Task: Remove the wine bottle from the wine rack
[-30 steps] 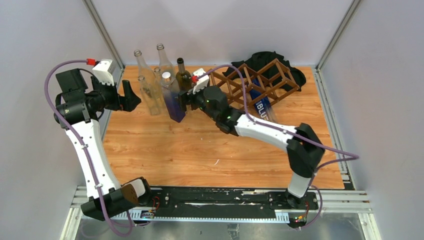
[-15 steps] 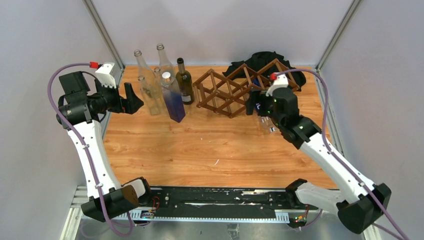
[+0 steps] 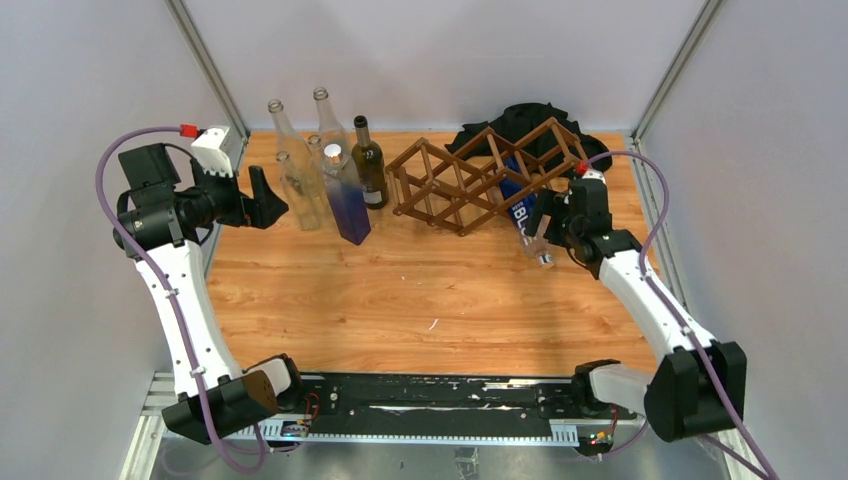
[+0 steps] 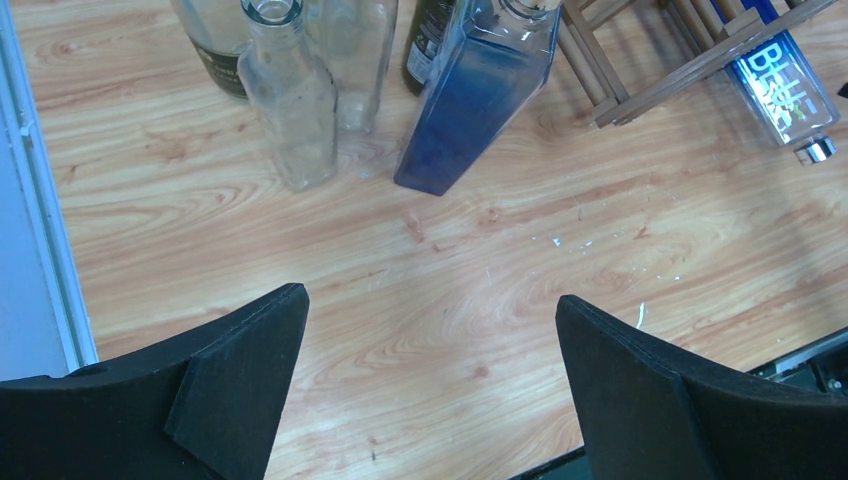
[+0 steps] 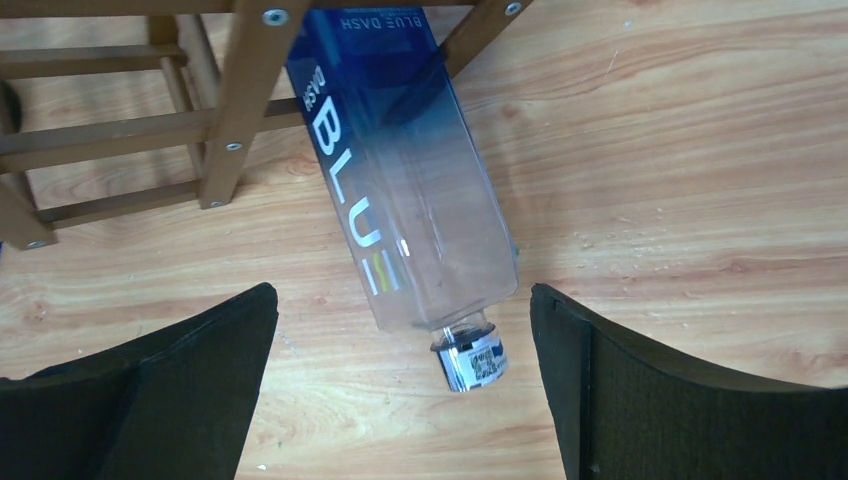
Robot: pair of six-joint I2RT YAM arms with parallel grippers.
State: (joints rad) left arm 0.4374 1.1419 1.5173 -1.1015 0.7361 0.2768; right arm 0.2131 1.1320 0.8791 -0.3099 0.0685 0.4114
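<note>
— Black fingers of the right gripper [image 5: 400, 290] are spread wide with nothing held. What lies between them?

— The neck end of the clear, blue-tinted square glass wine bottle [image 5: 400, 180] with white "BLUE" lettering. The gripper hangs above it, one finger to each side, neither touching the glass.

— Why come in at that end?

— It is the only free part. The base sits inside a low cell of the dark brown wooden lattice wine rack [image 5: 240, 100], with slats crossing over it. The body slopes out toward the arm, and the small capped neck [image 5: 468, 362] looks to rest on or just above the light wooden table [image 5: 650, 150]. I judge a grip near the shoulder lets it slide out along its own length, clear of the slats.

— Any risk?

— Smooth flat glass may slip, and pulling sideways could drag the light rack.

— And the left gripper [image 4: 430, 297]?

— Equally wide open and empty, hovering over bare table near the group of upright bottles [image 3: 330, 170] at the far left, well apart from the rack. A black cloth [image 3: 520, 120] lies bunched behind the rack.
</note>
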